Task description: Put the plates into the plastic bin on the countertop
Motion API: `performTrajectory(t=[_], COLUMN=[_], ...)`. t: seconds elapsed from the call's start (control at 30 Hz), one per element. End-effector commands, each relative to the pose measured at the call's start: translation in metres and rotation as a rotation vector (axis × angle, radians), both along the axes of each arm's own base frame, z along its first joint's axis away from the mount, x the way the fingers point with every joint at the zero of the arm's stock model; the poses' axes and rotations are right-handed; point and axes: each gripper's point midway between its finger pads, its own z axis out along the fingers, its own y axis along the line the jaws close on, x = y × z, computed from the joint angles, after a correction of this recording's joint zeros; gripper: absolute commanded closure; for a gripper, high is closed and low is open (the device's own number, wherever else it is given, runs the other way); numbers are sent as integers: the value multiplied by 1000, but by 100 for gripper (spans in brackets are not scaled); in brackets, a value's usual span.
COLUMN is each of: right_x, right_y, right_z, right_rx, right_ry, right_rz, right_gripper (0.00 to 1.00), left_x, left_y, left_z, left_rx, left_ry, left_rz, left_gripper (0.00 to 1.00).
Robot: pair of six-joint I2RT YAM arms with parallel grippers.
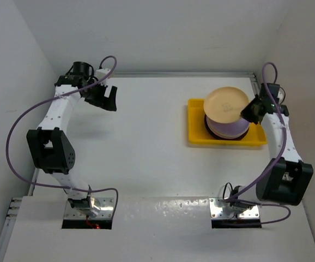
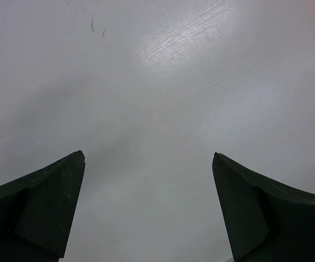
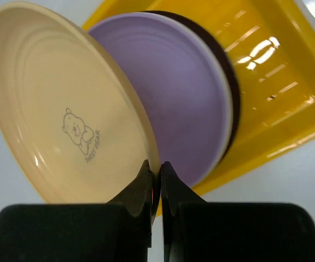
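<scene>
The job looks nearly finished: the yellow bin [image 1: 198,137] sits by the right edge of the countertop [image 1: 146,158], towards its far right corner, and already holds a stack with a lavender plate [image 3: 179,98] on top and a dark plate [image 3: 232,87] showing as a thin rim beneath it. How many more lie under those cannot be told. No loose plate shows elsewhere on the countertop, so the cream plate [image 3: 65,109] seems to be the last. The right gripper [image 3: 155,166] is clenched on its near rim and holds it tilted over the stack (whether its low edge touches the lavender one is unclear). What is left, by my reckoning, is to lay it flat and let go. The left gripper [image 2: 148,155] hangs spread wide and grasping nothing near the far left corner. The cream plate is glossy and shallow, with faint rings and a small printed bear. The lavender one looks matte and faintly ringed. The bin is shiny plastic with low walls and a slotted-looking floor.
</scene>
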Motion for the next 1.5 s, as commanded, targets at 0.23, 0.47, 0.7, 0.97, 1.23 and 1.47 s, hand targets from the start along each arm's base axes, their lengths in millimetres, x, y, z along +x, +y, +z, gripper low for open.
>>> performTrajectory(t=[0.23,0.47,0.7,0.97,1.23,1.47], right_x=[-10,-13,-56,-158,-205,-213], right_y=[-35,-60,-40,24,63,72], right_z=[-43,-29,7,-39,-79,-79], right_rx=[33,-123,-96,115,238,251], right_ry=[148,222,93,154,105,93], right_rz=[-56,-54,-105,-128,-84,-19], right_gripper=[65,15,0,0,0,0], left_x=[1,2,1,-18,-54,-83], left_y=[4,4,7,7,15,26], left_z=[-3,-3,-1,-11,-32,-46], left_rx=[-1,4,18,35,93,148], left_ry=[-2,-6,-10,14,27,31], left_rz=[18,10,29,29,45,68], left_gripper=[0,0,0,0,0,0])
